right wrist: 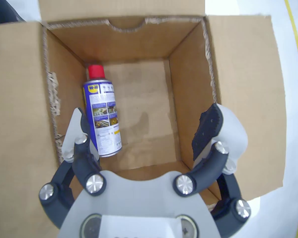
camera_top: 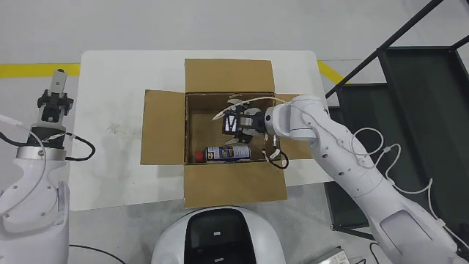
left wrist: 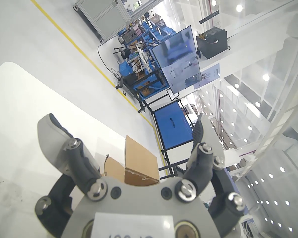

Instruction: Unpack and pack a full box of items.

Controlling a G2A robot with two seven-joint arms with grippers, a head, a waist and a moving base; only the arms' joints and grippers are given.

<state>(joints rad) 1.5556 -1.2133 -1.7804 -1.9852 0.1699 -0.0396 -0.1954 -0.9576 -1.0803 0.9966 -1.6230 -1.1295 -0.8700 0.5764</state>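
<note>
An open cardboard box (camera_top: 163, 127) stands in the middle of the white table (camera_top: 117, 154), all of its flaps folded outward. Inside, a blue spray can (camera_top: 227, 152) with a red cap lies on its side along the wall nearest the robot. The can (right wrist: 103, 111) is the only item on the box (right wrist: 129, 43) floor. My right gripper (camera_top: 233, 121) hangs over the box opening, and in its wrist view the right gripper (right wrist: 144, 117) is open with nothing in it, above and beside the can. My left gripper (left wrist: 126, 122) is open and holds nothing, raised by the table's left edge, with the box (left wrist: 139, 159) farther off.
A dark metal shelf rack stands close to the table's right side. A yellow floor line (camera_top: 29, 70) runs past on the left. Bare table surface lies left of the box and beyond its far flap.
</note>
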